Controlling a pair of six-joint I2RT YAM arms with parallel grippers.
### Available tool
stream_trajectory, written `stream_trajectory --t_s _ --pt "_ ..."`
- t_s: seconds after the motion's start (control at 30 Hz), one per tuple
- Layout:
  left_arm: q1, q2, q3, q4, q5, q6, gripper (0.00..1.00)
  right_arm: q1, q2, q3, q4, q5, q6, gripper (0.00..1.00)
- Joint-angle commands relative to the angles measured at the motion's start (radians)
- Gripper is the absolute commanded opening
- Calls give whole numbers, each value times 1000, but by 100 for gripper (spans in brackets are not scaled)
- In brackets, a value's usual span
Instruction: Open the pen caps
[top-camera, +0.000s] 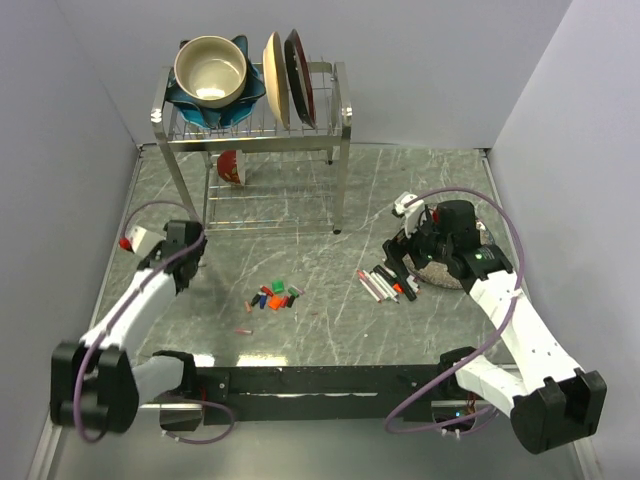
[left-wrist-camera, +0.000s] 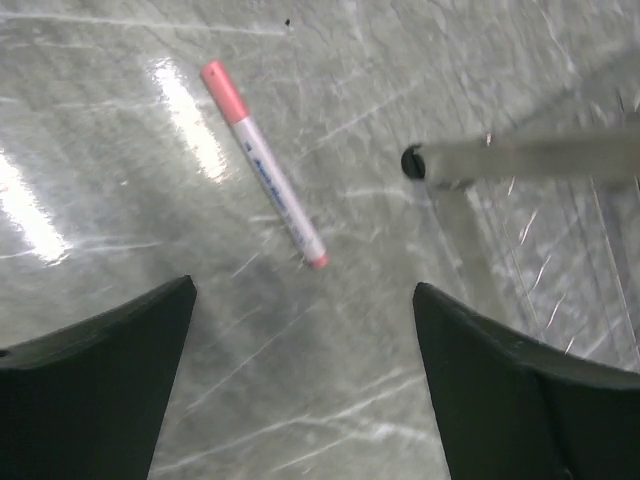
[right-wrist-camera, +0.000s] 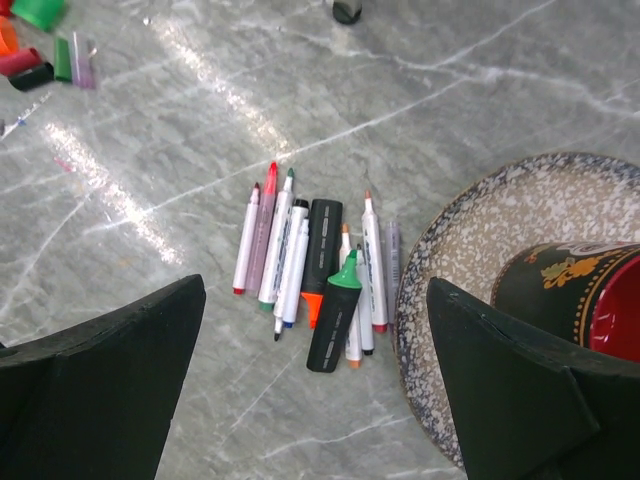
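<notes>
- The left gripper (left-wrist-camera: 302, 335) is released, jaws spread wide with nothing between them. It hangs over a pink-capped pen (left-wrist-camera: 265, 170) lying alone on the table (left-wrist-camera: 100, 120), to the left, close to the foot of a rack leg (left-wrist-camera: 412, 162).
- The pink cap (left-wrist-camera: 223, 88) is seated on its barrel. I judge this to be the one pen left to open.
- The right gripper (right-wrist-camera: 316, 300) is likewise released and empty, above a row of uncapped pens (right-wrist-camera: 322, 240). The row lies just left of a speckled plate (right-wrist-camera: 480, 220) that carries a mug (right-wrist-camera: 555, 280).
- The loose caps (top-camera: 275, 297) sit in a heap at mid-table, well apart from both grippers.
- Risk: the capped pen lies flat and slantwise to the jaws. Closing without squaring up would likely roll or skid it on the glossy surface towards the rack leg.
- Risk: a clamp astride the join of cap and barrel would pin both together, and the cap would not come off.
- Risk: the pull needs a second hold, and the right gripper is well away. A one-sided tug would only drag the pen.
- Risk: the cap is small, so it may spring free and roll under the rack.
- Risk: if the right gripper moves off low, it could scatter the finished row or strike the plate rim.
</notes>
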Motion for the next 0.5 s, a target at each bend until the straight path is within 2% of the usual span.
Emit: stream_trajectory --t_s 0.0,0.03,0.1,0.13,0.2,0.33,0.47 --pt "76 110 97 -56 83 -14 74 -5 -37 4 56 -2 18 100" --pt "90 131 114 -68 90 -28 56 -7 -40 2 59 5 20 100" --pt "113 194 163 -97 98 -34 43 -5 -42 2 57 8 20 100" --pt "116 214 178 -100 98 -37 40 -7 -43 2 59 14 20 100" --pt "126 260 209 -109 101 -37 41 -7 -45 1 65 17 23 100" --pt "148 305 228 -92 109 -27 50 -7 -43 -2 67 18 23 100" --pt "172 367 248 -88 130 -22 49 -7 -39 -2 67 24 21 100"
